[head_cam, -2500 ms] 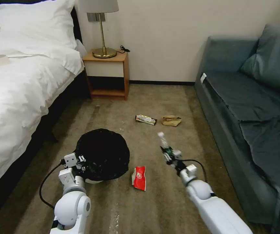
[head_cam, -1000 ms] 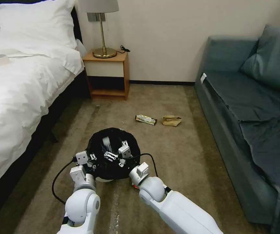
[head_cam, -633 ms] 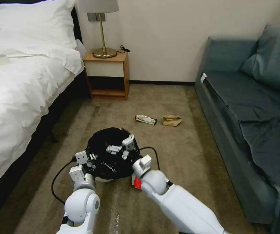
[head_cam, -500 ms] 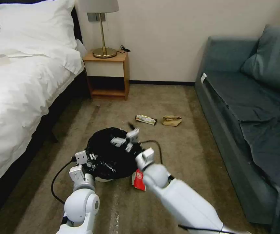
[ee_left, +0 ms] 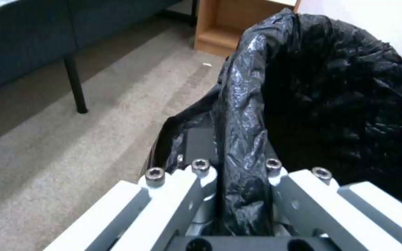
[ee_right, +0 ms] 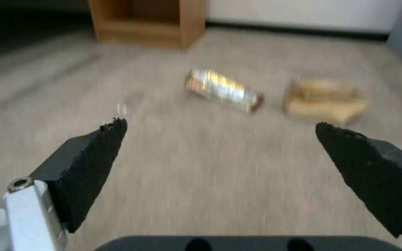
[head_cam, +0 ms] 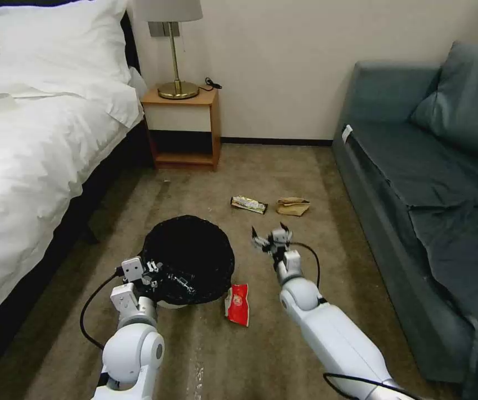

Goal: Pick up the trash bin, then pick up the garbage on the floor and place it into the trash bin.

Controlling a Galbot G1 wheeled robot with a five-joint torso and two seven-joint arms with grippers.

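The left tool clamps the near rim of the trash bin, its black bag pinched between the fingers. The right tool hangs empty, fingers spread wide, right of the bin above the carpet. A red wrapper lies just beside the bin; farther off, a silvery-yellow wrapper and crumpled brown paper bag lie side by side.

Both arms are glossy white with rounded, ball-like joints; a black cable loops off each wrist; small pale grey box-shaped modules sit on the wrists. The left gripper has pale grey metal links fixed with dark hex-socket screws at 12 o'clock of its black base; the right gripper carries wedge-shaped black pads on silver-grey fingers, one screw showing.
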